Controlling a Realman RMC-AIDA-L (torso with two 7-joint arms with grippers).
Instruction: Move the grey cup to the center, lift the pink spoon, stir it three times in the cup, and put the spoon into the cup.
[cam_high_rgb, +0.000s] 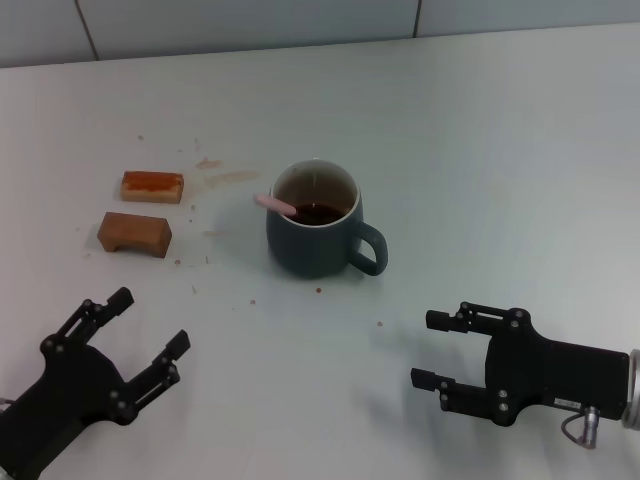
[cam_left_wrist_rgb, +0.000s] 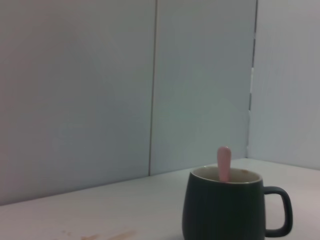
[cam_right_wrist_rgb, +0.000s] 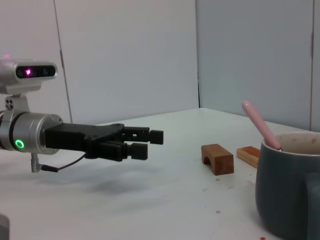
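so, left gripper: black fingers spread apart, holding nothing, low over the near left part of the table, well apart from the cup.
right gripper: black fingers spread apart, empty, near the front right of the table, pointing towards the left.
grey cup: rounded dark blue-grey ceramic mug, upright near the middle of the white table, loop handle towards the right gripper's side, dark brown liquid inside.
pink spoon: slim pale pink handle leaning on the cup's rim on the left side, its bowl end down in the liquid.
brown blocks: two rectangular blocks, one farther and one nearer, left of the cup.
stains: brownish smears and specks on the table between blocks and cup.
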